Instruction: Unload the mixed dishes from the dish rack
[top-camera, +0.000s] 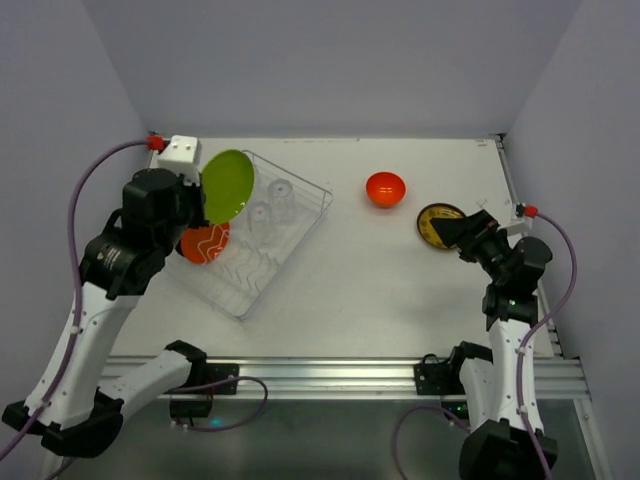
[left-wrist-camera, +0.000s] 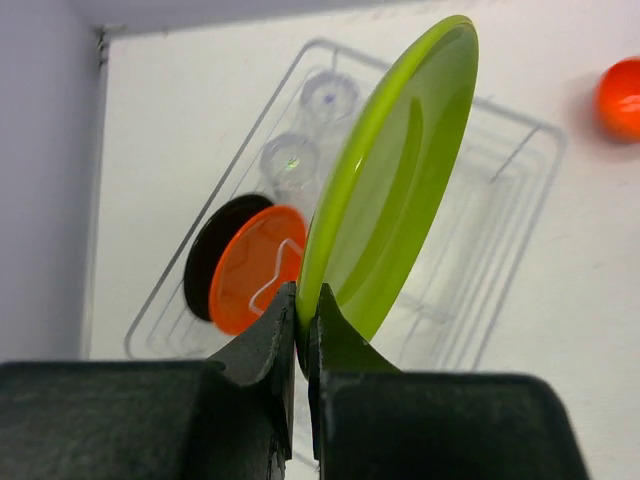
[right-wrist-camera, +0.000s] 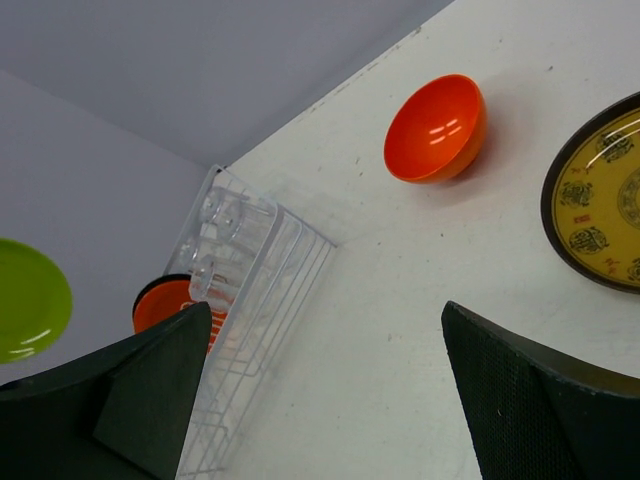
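Wire dish rack (top-camera: 258, 272) slants by the table's (top-camera: 350, 290) far-left corner — orange-red plate (top-camera: 205, 243), black plate (left-wrist-camera: 215, 250) and clear glasses (top-camera: 281, 190) inside. Green plate (top-camera: 227, 186) aloft, rim pinched in left pincer (left-wrist-camera: 303, 310). Orange-red bowl (top-camera: 385, 188), yellow plate (top-camera: 437, 222) — farther right.

Soft, even light from above leaves the white table (top-camera: 400, 290) bright and the shadows faint. Small glare spots mark the orange bowl (right-wrist-camera: 436, 128). A pale sheen runs along the green plate (left-wrist-camera: 400, 180), upper centre.

Glossy green plate (left-wrist-camera: 400, 190), thin silvery wire rack (top-camera: 300, 228), matt white table (top-camera: 380, 290).
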